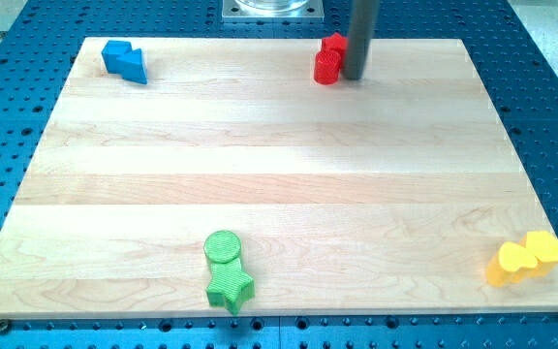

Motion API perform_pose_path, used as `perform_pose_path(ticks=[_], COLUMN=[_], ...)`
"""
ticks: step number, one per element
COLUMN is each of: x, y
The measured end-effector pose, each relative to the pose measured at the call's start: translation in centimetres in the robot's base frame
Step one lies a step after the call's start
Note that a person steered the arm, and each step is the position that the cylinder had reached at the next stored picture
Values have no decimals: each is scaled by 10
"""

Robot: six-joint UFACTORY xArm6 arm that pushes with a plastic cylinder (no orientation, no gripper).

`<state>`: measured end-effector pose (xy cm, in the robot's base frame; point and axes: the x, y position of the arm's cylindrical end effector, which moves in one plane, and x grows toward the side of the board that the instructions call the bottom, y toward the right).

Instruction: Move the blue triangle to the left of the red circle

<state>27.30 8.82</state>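
At twelve o'clock, my tip (354, 78), clawless, is touching the red blocks (330, 58), leaving the blue triangle (125, 61) unmoved at ten.

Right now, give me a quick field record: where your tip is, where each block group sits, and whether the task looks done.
tip: my tip at the view's top, just right of the red blocks, seemingly touching
red blocks: red blocks near the board's top edge, right of centre; shapes unclear
blue blocks: blue blocks at the top-left corner, close together
green blocks: green circle above green star, bottom edge, touching
yellow blocks: yellow blocks, bottom-right corner
board: wooden board
task state: not yet done; blue sits far from red
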Motion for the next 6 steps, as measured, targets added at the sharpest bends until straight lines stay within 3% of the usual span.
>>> perform_pose_path(ticks=[1, 2, 3, 4, 5, 6], x=[8, 77, 79, 48, 30, -7], y=[-47, -84, -212, -343, -392, -384])
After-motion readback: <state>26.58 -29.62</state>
